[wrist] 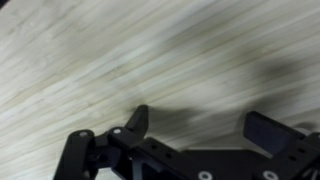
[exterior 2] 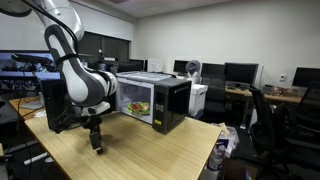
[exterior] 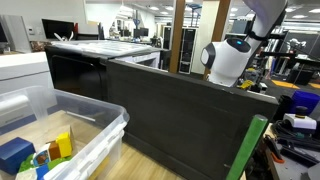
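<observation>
Office lab, pale wooden tabletop [exterior 2: 150, 150]. I saw my hand [exterior 2: 96, 143] hanging fingers-down just above bare wood, released, jaws wide, grasping nothing. Nearest to it stood a black microwave [exterior 2: 155, 100], farther back and toward the picture's right in an exterior view.

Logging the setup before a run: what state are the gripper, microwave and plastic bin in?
Gripper: open, empty, pointing down over the wooden table.
Microwave: upright on the table, inside lit; door open.
Plastic bin: no lid on, coloured blocks inside.
</observation>
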Tool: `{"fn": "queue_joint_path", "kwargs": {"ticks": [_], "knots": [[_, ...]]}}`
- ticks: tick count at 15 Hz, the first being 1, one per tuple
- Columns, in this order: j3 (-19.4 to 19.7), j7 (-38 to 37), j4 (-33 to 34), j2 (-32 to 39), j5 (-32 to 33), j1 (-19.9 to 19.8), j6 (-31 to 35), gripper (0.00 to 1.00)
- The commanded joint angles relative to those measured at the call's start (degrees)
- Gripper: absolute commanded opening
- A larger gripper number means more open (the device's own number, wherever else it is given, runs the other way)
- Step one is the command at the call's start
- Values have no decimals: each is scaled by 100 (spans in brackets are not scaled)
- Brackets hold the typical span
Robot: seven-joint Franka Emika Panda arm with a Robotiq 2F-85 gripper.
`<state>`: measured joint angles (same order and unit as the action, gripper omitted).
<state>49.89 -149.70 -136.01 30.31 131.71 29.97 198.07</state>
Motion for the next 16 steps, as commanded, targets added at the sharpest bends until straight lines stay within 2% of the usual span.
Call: {"fn": "queue_joint_path", "kwargs": {"ticks": [1,2,3,4,7,9,10,16], "knots": [[-434,0,-178,-55,42,-467,0,100],[-685,6,-175,-138,76,-762,-8,100],[-1095,11,-190,-259,212,-1198,-10,100],[-1260,14,-183,-271,232,-1374,-12,100],[-1433,34,-154,-389,171,-1636,-13,100],[-1422,35,-114,-453,181,-1639,-13,100],[-1296,35,24,-297,146,-1570,-13,100],[-1291,35,33,-299,146,-1566,-13,100]]}}
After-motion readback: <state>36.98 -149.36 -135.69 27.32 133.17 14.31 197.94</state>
